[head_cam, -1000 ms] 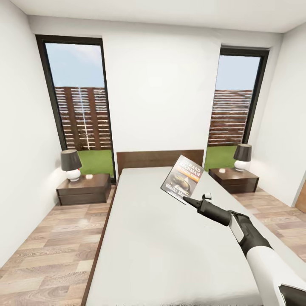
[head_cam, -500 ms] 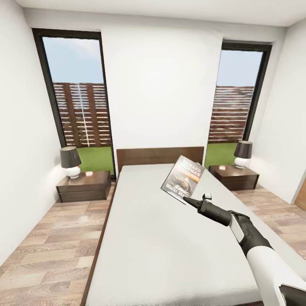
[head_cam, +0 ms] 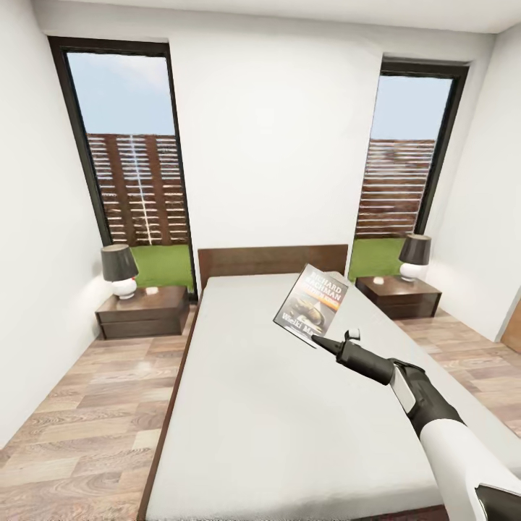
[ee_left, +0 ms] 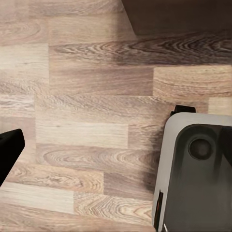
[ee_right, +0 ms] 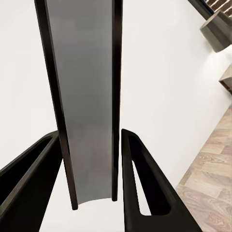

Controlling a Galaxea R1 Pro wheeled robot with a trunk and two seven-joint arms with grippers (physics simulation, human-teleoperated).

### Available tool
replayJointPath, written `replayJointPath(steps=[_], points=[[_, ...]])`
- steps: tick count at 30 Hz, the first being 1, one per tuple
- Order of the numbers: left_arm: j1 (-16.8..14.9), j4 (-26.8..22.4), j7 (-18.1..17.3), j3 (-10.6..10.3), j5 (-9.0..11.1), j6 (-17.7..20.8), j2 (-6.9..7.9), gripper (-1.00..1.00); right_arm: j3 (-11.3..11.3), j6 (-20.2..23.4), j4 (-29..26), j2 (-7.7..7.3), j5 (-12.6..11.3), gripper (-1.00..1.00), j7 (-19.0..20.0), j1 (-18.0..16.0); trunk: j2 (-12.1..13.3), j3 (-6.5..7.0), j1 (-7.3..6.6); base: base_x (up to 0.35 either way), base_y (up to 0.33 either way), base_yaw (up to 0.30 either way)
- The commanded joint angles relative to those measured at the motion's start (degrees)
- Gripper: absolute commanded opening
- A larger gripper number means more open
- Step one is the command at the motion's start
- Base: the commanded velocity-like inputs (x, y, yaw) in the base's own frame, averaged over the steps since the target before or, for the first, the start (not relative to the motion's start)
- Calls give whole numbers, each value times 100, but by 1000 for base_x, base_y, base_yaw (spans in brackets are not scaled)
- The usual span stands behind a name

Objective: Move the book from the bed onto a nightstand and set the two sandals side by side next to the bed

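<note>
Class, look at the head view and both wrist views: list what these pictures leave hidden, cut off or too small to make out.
- Book: head view, lower title line too small to read; the right gripper covers its corner.
- Book: right wrist view, seen edge-on, top cut off by the frame.
- Left gripper: left wrist view, one dark finger at the edge; open or shut unclear.
- Small white item on the left nightstand: too small to identify.

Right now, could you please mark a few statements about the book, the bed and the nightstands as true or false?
1. The right tool holds the book above the bed. True.
2. The book lies flat on the mattress. False: it is lifted and tilted.
3. Each nightstand carries a lamp. True.
4. The book's spine shows between the tool's fingers. True.
5. Blue sandals sit on the bed. False: none are on it.
</note>
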Motion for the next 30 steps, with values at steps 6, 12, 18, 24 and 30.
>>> replayJointPath(steps=[6, 12, 18, 24, 30], points=[[-2, 5, -2, -6, 46, -22, -1, 100, -2, 46, 2, 2, -18, -100, 8, -4, -5, -58, 2, 0, 0, 0], [-2, 5, -2, -6, 46, -24, -1, 100, -2, 44, 0, 6, -17, -100, 10, -1, -5, -113, 2, 0, 0, 0], [-2, 5, -2, -6, 46, -26, -1, 100, -2, 43, 2, 10, -17, -100, 10, -2, -5, -168, 2, 0, 0, 0], [-2, 5, -2, -6, 46, -27, -1, 100, -1, 43, 0, 11, -16, -100, 8, -1, -5, -223, 2, 0, 0, 0], [-2, 5, -2, -6, 46, -28, -1, 100, -1, 43, 0, 11, -15, -100, 4, -1, -5, -278, 2, 0, 0, 0]])
